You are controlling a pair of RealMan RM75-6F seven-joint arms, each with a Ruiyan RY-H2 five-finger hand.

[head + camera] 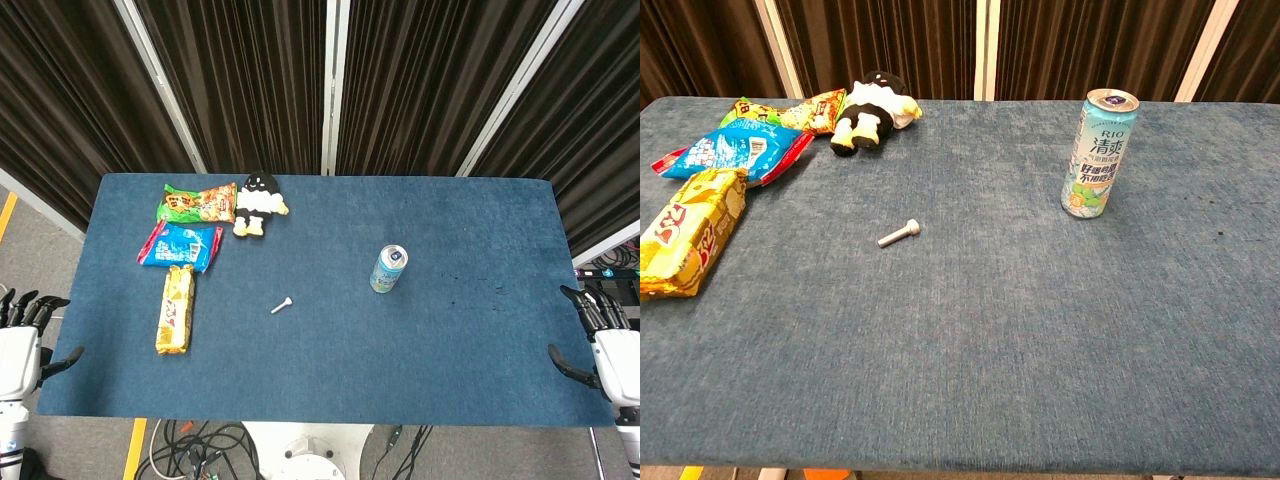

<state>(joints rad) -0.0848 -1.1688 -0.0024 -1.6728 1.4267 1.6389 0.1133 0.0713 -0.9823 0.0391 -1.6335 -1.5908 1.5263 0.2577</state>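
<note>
Left hand [22,340] off the table's [480,230] left edge, fingers spread apart, nothing held; nearest thing the yellow snack pack [175,309], lying flat lengthwise near that edge. Right hand [603,335] beyond the right edge, fingers likewise apart and empty; nearest thing the drink can [389,269], upright, right of centre. Small white bolt [282,306] lying between pack and can. Blue bag [180,245], green bag [197,203] and plush toy [257,203] clustered at far left.
</note>
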